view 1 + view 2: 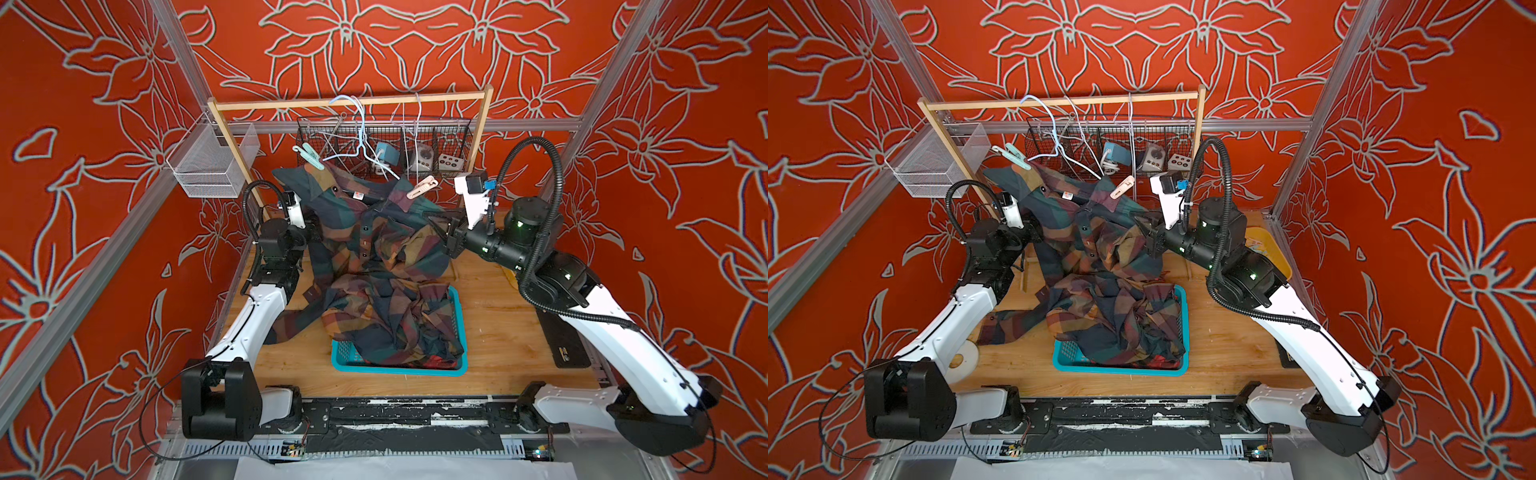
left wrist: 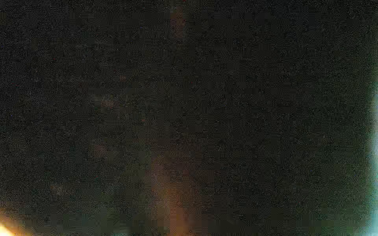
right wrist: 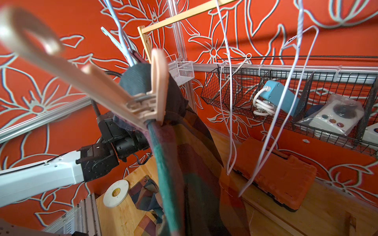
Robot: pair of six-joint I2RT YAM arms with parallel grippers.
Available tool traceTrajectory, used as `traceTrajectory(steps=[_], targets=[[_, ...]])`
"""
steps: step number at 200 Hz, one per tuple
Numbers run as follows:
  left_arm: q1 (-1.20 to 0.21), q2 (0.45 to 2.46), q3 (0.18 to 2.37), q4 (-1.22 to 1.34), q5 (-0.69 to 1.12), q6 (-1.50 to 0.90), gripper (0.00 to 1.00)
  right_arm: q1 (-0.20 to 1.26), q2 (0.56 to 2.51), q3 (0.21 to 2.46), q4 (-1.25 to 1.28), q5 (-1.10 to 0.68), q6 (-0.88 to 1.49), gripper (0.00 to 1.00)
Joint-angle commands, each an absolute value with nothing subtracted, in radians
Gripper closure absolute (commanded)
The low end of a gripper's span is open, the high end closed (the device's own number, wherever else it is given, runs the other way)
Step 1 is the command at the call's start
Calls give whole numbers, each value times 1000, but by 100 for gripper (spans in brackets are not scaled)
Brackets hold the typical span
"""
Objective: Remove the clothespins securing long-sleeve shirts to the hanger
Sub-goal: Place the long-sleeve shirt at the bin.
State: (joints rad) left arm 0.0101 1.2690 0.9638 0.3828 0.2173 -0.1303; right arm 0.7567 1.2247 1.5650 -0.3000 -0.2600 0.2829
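A dark plaid long-sleeve shirt [image 1: 365,249] hangs from a pale wire hanger [image 1: 360,124] on the wooden rail, and its tail falls into the teal basket [image 1: 399,370]. A mint green clothespin [image 1: 311,156] [image 1: 1017,157] grips its left shoulder. A pale pink clothespin [image 1: 422,187] [image 1: 1122,187] [image 3: 143,98] grips its right shoulder. My left gripper [image 1: 311,226] is buried in the shirt's left side, shut on the cloth, and cloth blacks out the left wrist view. My right gripper [image 1: 440,226] is shut on the shirt below the pink clothespin.
More plaid shirts fill the teal basket, with a red check one [image 1: 432,359] underneath. A black wire basket [image 1: 386,141] and bare hangers hang behind. There is a white mesh basket [image 1: 212,166] at the back left, an orange case [image 3: 276,173], a tape roll [image 1: 967,357] and a yellow tray [image 1: 1266,249].
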Motion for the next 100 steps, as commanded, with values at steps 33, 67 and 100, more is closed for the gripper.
traceTrajectory(steps=[33, 67, 100], targets=[[-115, 1140, 1016, 388, 313, -118, 100, 754, 1256, 1750, -238, -355, 314, 100], [-214, 1135, 1090, 357, 313, -104, 100, 755, 1286, 1839, -266, -374, 310, 100], [-291, 1132, 1158, 334, 322, -94, 100, 754, 1298, 1894, -287, -401, 318, 100]])
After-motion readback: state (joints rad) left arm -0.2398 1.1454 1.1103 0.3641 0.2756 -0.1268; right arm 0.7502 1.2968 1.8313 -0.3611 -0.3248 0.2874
